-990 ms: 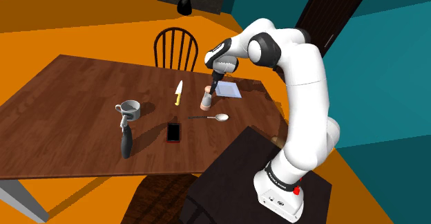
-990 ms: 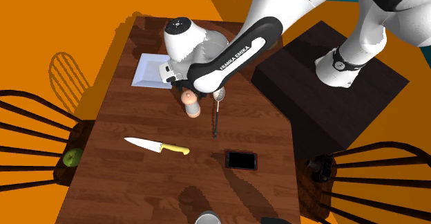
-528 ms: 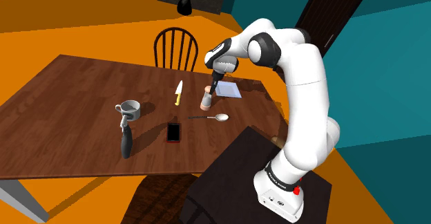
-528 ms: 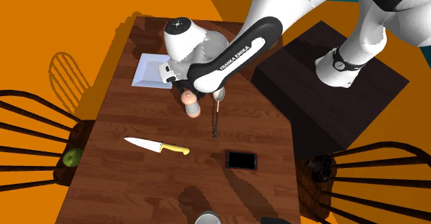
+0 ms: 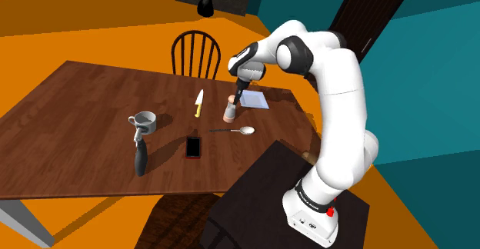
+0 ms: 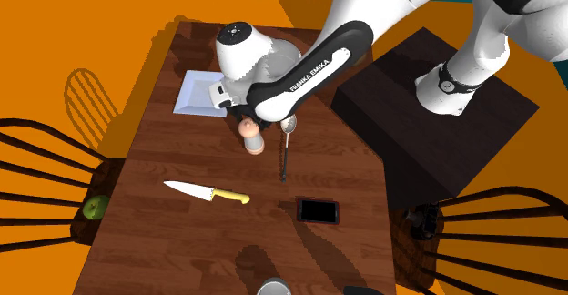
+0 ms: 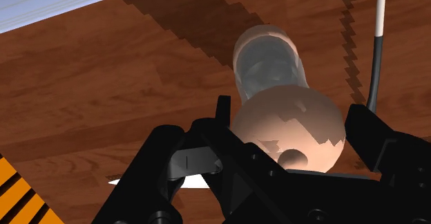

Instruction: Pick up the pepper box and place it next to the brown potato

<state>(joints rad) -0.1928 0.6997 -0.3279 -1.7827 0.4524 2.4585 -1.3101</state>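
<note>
The pepper shaker (image 5: 229, 113) stands upright on the brown wooden table (image 5: 77, 109), around the middle of its width. It has a clear body (image 7: 266, 60) and a rounded pinkish top (image 7: 286, 129). My black gripper (image 5: 234, 99) comes down on it from above and is shut on that top. In the wrist view one finger (image 7: 222, 119) presses each side of the pink dome. From the second exterior view the shaker (image 6: 252, 140) pokes out just below the hand (image 6: 238, 111).
A white square plate (image 5: 255, 100) lies just behind the shaker, a spoon (image 5: 235, 131) just in front. A yellow-handled knife (image 5: 198, 103), a black phone (image 5: 193, 146), a mug (image 5: 143, 120) and a dark bottle (image 5: 140, 157) sit further along. A green fruit (image 6: 94, 208) rests on a chair.
</note>
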